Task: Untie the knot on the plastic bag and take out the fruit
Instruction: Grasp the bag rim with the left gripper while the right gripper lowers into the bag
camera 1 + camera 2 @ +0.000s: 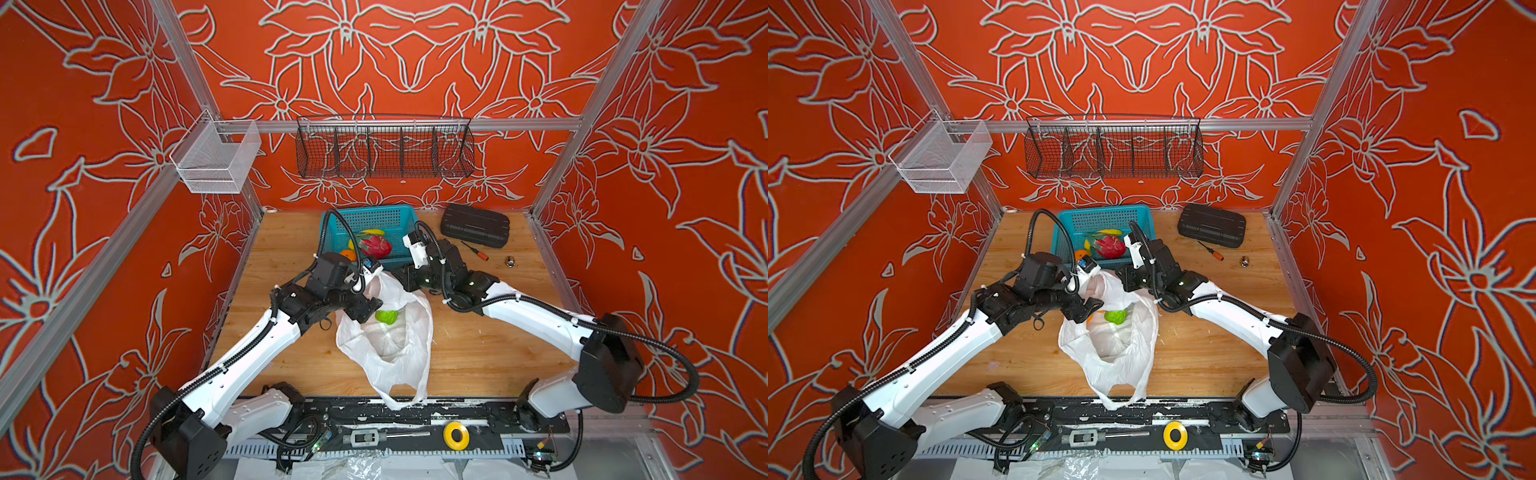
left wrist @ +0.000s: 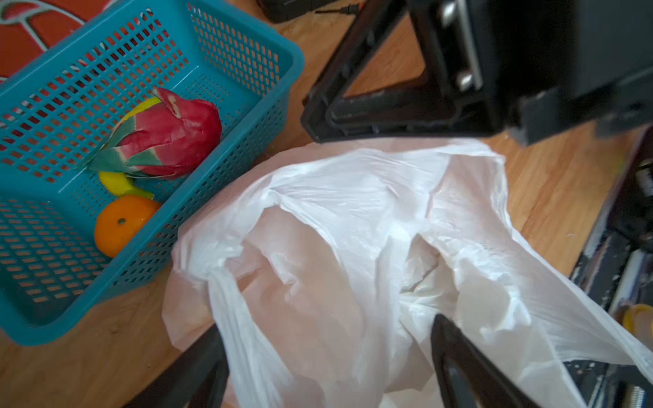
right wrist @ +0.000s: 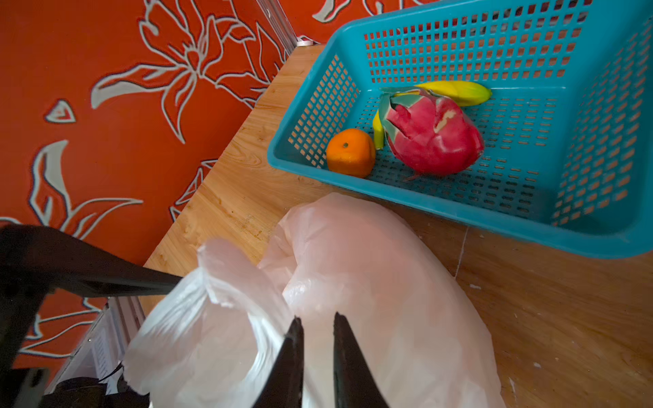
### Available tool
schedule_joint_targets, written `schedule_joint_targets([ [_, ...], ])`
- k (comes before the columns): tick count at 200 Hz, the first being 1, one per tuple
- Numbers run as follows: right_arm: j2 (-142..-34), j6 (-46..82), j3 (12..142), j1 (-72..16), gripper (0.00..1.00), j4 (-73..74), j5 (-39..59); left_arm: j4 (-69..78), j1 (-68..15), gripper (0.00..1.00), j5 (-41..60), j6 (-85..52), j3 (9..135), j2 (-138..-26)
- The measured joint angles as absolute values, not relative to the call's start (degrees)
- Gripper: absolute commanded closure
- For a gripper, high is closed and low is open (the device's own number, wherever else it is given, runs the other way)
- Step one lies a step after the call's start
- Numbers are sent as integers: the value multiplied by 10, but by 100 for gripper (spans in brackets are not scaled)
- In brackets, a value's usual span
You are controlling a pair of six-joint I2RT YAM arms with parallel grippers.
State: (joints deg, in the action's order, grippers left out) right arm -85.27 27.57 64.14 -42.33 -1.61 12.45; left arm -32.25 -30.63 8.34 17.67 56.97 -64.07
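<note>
Left fingers [image 2: 456, 356], two, straddle one plastic bag [image 2: 353, 229].

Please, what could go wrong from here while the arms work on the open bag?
1. The left gripper stands open over loose folds of the plastic bag; closing, it may catch film rather than the green fruit.
2. The bag's lower end reaches past the front edge of the table, so a pull might drag it off.
</note>
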Motion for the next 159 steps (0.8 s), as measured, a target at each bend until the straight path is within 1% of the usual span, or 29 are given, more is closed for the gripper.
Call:
schedule_joint_targets([
  [31,-853,280,649,-423,77,-14,130,-307,-336,28,-17,206,569,-671],
  [39,-853,282,649,-423,76,-15,130,-300,-341,33,-41,210,568,-676],
  [59,-850,287,649,-423,70,-20,134,-284,-345,49,-84,215,563,-682],
  [63,-848,288,649,-423,69,-23,135,-280,-346,53,-91,217,562,-683],
  [76,-836,293,646,-424,63,-29,138,-270,-346,72,-111,208,562,-686],
  [81,-828,297,642,-425,60,-29,138,-266,-346,77,-119,198,562,-688],
  [90,-811,297,632,-429,57,-29,137,-260,-346,79,-130,193,562,-690],
  [116,-735,294,579,-463,50,-28,106,-256,-336,79,-146,134,570,-704],
  [136,-682,281,531,-520,48,-24,75,-258,-316,82,-150,84,588,-721],
  [159,-651,270,475,-576,48,-3,44,-260,-299,85,-146,37,608,-731],
])
